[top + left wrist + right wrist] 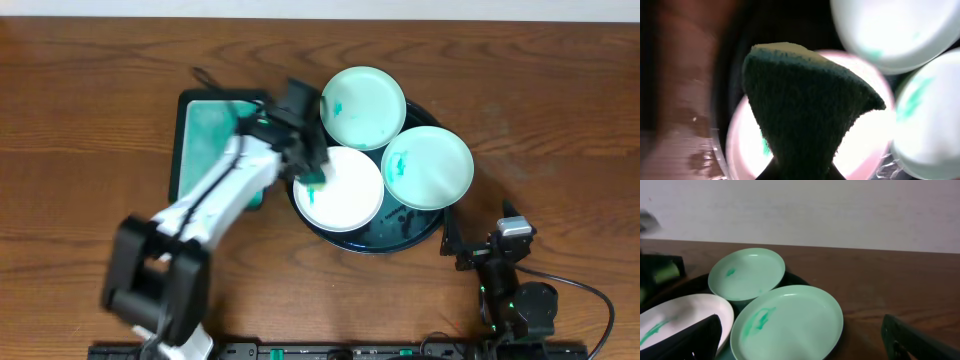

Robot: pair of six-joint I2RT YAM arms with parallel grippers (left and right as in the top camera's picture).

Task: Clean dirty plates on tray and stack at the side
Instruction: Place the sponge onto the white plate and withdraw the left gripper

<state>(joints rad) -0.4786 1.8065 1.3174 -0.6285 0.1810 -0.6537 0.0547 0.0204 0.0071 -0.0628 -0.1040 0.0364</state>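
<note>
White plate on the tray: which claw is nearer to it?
Left. The left claw hangs over the white plate, at its left edge, gripping a sponge; the right claw sits off the tray, to its right.

Dark green sponge [805, 110] occupies centre, in front of white plate [871, 145]. Second plate [890, 30] at 1 o'clock, third plate [935, 120] at 4 o'clock.

Overhead looks straight down on the whole surface [80, 100]; left wrist hangs very close over the tray [385, 243], blurred, sponge [805, 105] filling centre; right wrist sits low beside the tray, facing the back wall [840, 210]; all three views share the plates [363, 107] on it.
</note>
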